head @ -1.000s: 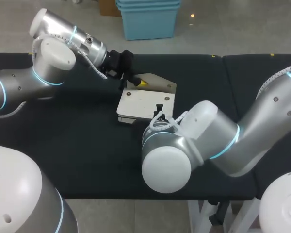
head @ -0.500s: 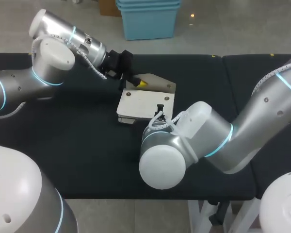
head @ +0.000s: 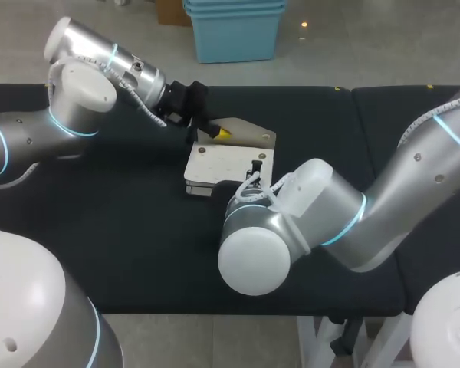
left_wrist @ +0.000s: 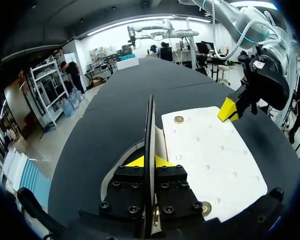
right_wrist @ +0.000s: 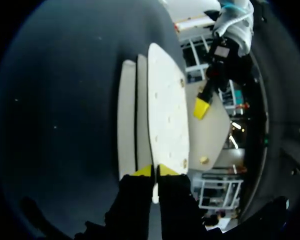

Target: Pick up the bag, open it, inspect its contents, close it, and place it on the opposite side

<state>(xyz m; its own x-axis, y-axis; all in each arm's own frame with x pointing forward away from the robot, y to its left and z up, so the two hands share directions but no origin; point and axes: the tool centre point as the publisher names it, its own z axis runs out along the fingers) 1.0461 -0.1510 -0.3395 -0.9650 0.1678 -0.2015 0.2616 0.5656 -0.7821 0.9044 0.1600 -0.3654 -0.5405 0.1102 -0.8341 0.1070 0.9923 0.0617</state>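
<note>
A flat cream bag [head: 226,161] with metal snaps lies near the middle of the black table. My left gripper [head: 221,132] is at its far edge, shut on a thin upright panel of the bag [left_wrist: 151,120], which shows edge-on between its yellow tips [left_wrist: 149,161]. My right gripper [head: 254,165] is at the near right corner. In the right wrist view it [right_wrist: 155,171] is shut on the rim of the cream top flap [right_wrist: 165,105], which is lifted off the layers beneath. The bag's inside is hidden.
The black table [head: 100,222] stretches wide to the left of and in front of the bag. A seam [head: 358,123] splits it from a second black section at the right. My right arm's bulky elbow [head: 253,261] hangs over the front middle.
My right gripper has closed on the top flap's edge. The right arm has shifted a little to the left, and its gripper has come down slightly. The left arm holds still.
</note>
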